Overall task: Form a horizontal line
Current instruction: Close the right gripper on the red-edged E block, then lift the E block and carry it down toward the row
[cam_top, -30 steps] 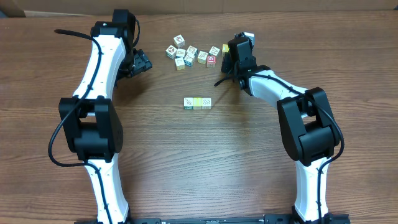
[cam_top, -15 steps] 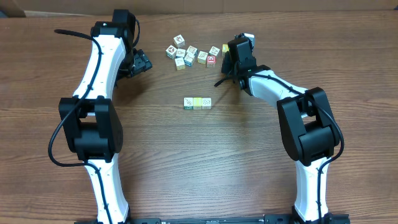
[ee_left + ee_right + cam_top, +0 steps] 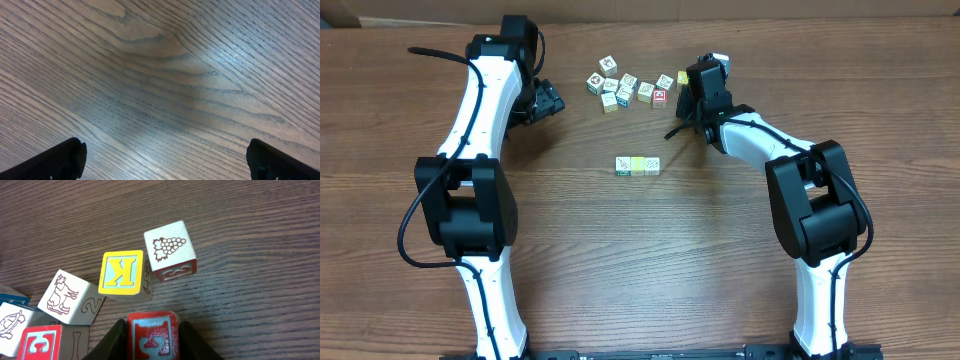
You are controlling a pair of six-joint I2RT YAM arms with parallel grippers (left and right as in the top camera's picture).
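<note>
Wood table (image 3: 720, 260): the horizontal line (image 3: 638, 165) sits mid-table, three cubes edge to edge, apart from both arms. The loose cluster (image 3: 628, 88) is at its 12 o'clock. Right gripper (image 3: 152, 339) is at the cluster's 3 o'clock, clamped on a red block (image 3: 151, 325); both fingers look to be touching it, though the frame crops them. Yellow K block (image 3: 121, 274) is at its 11 o'clock. Left gripper (image 3: 167, 159) is at the cluster's 9 o'clock, jaws spread wide over the wood.
</note>
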